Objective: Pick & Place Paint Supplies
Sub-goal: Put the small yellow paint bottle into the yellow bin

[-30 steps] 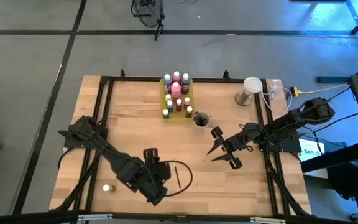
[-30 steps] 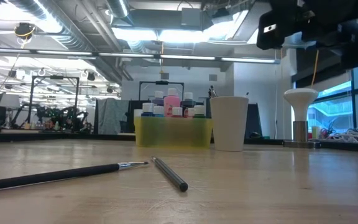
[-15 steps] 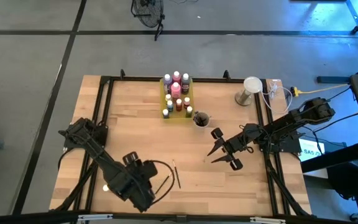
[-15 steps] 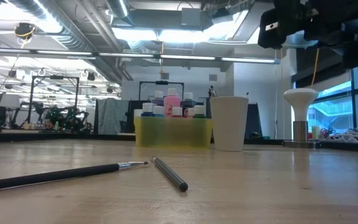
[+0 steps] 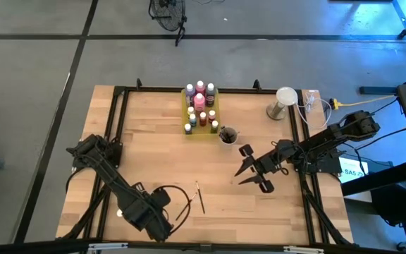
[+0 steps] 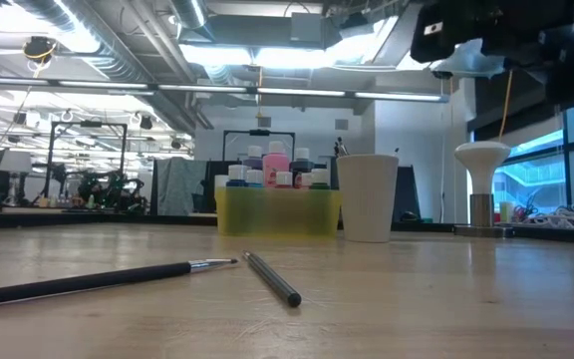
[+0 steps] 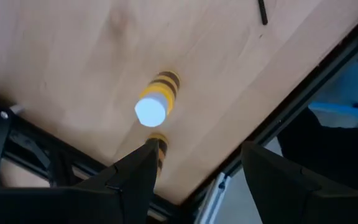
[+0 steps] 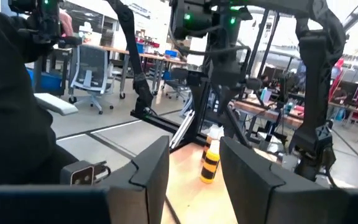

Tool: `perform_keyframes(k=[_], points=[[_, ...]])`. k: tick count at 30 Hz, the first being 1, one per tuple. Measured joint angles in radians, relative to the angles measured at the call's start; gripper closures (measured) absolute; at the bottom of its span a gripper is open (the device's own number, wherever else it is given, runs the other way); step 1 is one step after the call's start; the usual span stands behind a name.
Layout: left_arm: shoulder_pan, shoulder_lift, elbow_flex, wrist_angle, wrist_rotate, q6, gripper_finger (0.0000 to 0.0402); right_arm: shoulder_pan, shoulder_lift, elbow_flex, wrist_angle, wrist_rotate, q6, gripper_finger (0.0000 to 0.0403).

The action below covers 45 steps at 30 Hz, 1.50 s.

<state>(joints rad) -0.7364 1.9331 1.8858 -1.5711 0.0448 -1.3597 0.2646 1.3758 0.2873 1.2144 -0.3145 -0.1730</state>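
We see the yellow tray (image 5: pixel 201 113) at the far middle of the surface (image 5: pixel 161 155), filled with paint bottles (image 5: pixel 199 101); the white cup (image 5: pixel 228 135) stands just beside the tray, with brushes in it. Two brushes (image 5: pixel 199 197) lie loose on the surface, well apart from the tray, toward the near edge. Two yellow striped bottles stand close together near the corner, far from the tray. The left tool (image 7: pixel 194 171) hangs above these bottles, released and grasping nothing. The right tool (image 5: pixel 245 171) hovers near the cup, also released and empty.
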Motion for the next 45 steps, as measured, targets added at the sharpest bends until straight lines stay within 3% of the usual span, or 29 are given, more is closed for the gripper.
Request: perform_keyframes(k=[7,12,18,39,45], points=[[0.022,0.000,-0.018,0.002,0.019,-0.082,0.0176,-0.001,0.000,0.038,-0.009,0.000,-0.015,0.0258],[0.024,-0.006,-0.101,0.000,0.096,-0.124,0.0176,0.000,0.000,0.056,-0.056,0.000,-0.019,0.0258],[0.030,-0.006,-0.162,0.000,0.105,-0.090,0.0176,0.000,0.000,0.064,-0.093,0.000,-0.019,0.0258],[0.059,-0.007,-0.163,0.000,0.079,-0.056,0.0176,0.000,0.000,0.064,-0.105,0.000,-0.019,0.0258],[0.058,-0.035,-0.163,0.000,0.083,0.019,0.0176,0.000,0.000,0.064,-0.113,-0.001,-0.018,0.0258]])
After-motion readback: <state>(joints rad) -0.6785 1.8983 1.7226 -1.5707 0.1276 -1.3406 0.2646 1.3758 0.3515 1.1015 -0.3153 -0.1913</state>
